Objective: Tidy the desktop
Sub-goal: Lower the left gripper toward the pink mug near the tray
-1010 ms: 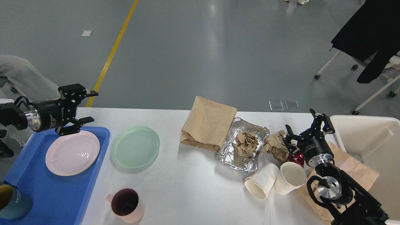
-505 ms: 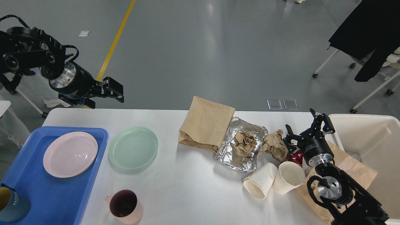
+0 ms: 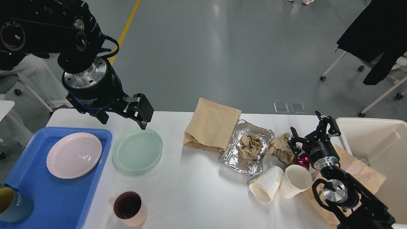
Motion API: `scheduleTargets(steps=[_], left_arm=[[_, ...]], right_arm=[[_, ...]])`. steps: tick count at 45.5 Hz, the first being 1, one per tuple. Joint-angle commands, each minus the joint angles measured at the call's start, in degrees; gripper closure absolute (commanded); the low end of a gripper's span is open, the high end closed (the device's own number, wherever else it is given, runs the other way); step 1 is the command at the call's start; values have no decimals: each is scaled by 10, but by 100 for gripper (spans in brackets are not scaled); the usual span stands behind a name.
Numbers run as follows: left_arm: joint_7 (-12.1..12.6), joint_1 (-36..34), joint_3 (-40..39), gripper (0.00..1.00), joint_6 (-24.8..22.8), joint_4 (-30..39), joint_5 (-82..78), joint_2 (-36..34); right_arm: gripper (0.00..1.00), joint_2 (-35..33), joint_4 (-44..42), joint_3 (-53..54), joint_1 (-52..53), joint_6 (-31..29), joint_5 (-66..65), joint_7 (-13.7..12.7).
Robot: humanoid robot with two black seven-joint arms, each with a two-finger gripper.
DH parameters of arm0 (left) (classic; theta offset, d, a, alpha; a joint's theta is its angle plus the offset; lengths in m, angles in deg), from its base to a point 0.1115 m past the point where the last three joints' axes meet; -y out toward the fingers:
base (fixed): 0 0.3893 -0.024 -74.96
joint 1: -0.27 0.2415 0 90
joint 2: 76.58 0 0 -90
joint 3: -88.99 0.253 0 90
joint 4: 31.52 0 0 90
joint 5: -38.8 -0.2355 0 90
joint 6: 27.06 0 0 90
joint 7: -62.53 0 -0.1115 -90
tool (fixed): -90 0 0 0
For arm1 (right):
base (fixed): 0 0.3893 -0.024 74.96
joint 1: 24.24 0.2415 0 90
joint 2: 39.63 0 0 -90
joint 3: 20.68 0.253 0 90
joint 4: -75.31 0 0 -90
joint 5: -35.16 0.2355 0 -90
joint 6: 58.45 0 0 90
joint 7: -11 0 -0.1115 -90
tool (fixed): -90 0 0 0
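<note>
The white desktop (image 3: 190, 190) holds a green plate (image 3: 137, 149), a pink mug (image 3: 128, 208), a brown paper bag (image 3: 211, 125), a foil tray (image 3: 233, 152) with crumpled paper inside, another crumpled brown paper (image 3: 279, 148) and two paper cups (image 3: 265, 184) (image 3: 295, 181). My left gripper (image 3: 124, 122) hangs open high above the green plate's far rim, holding nothing. My right gripper (image 3: 310, 130) stands open beside the crumpled paper, over a red shiny wrapper (image 3: 302, 160).
A blue tray (image 3: 54, 197) at the left carries a pink plate (image 3: 74, 155) and a teal cup (image 3: 12, 203). A cream bin (image 3: 378, 152) stands at the right edge, with flat brown paper (image 3: 359, 175) under my right arm. Chairs stand on the floor beyond.
My left arm has swung right from over the blue tray, risen, and moved toward the green plate, its gripper still open. The right arm has not moved.
</note>
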Motion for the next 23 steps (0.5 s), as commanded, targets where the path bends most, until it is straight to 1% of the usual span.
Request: scheduleTargets(steps=[1, 8, 11, 14, 18, 19, 20, 23], left_arm=[[19, -32, 19, 5, 54, 62, 34, 12], [18, -26, 38, 5, 47, 61, 38, 5], [17, -17, 41, 5, 44, 60, 38, -12], [20, -7, 42, 4, 31, 60, 36, -36], [15, 24, 39, 4, 21, 56, 36, -54], [16, 35, 40, 4, 21, 56, 36, -56], [22, 46, 42, 4, 21, 56, 36, -58], [21, 75, 44, 4, 29, 50, 36, -67]], right_arm=[[0, 0, -1, 0, 0, 0, 0, 0], [0, 0, 0, 0, 0, 0, 0, 0], [0, 0, 0, 0, 0, 0, 0, 0], [0, 0, 0, 0, 0, 0, 0, 0], [0, 0, 0, 0, 0, 0, 0, 0], [0, 0, 0, 0, 0, 0, 0, 0], [0, 0, 0, 0, 0, 0, 0, 0], [0, 0, 0, 0, 0, 0, 0, 0]])
